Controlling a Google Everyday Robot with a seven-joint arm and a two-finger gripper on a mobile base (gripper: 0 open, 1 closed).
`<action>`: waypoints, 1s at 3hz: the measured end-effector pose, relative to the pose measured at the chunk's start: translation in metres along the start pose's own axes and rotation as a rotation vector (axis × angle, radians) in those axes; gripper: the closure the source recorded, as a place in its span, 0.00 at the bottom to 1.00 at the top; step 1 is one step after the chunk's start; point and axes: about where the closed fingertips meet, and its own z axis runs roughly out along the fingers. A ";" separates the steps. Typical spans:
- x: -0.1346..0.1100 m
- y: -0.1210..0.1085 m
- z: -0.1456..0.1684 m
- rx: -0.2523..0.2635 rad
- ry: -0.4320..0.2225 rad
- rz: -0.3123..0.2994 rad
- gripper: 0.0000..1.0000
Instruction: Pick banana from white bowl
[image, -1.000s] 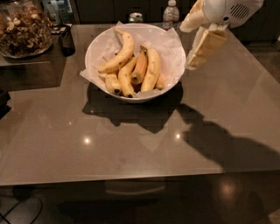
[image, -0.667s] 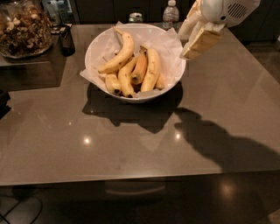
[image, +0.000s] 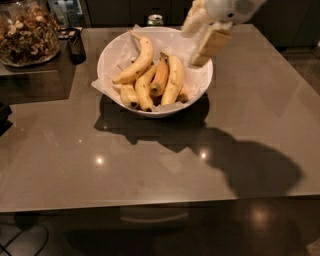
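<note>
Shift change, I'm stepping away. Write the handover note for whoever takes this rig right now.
Gripper: hangs over the right inner side of the white bowl; nothing is seen in it.
Banana: the long curved one lies in the bowl's left half, stem toward the far rim, beside the other bananas.
Done: nothing picked yet; the gripper is apart from the banana.
Left: probably shift left over the banana, descend, grasp it and lift it clear of the bowl.
</note>
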 end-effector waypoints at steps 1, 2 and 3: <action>-0.034 -0.028 0.023 -0.045 -0.050 -0.142 0.42; -0.061 -0.050 0.039 -0.060 -0.079 -0.256 0.40; -0.081 -0.064 0.057 -0.076 -0.110 -0.346 0.38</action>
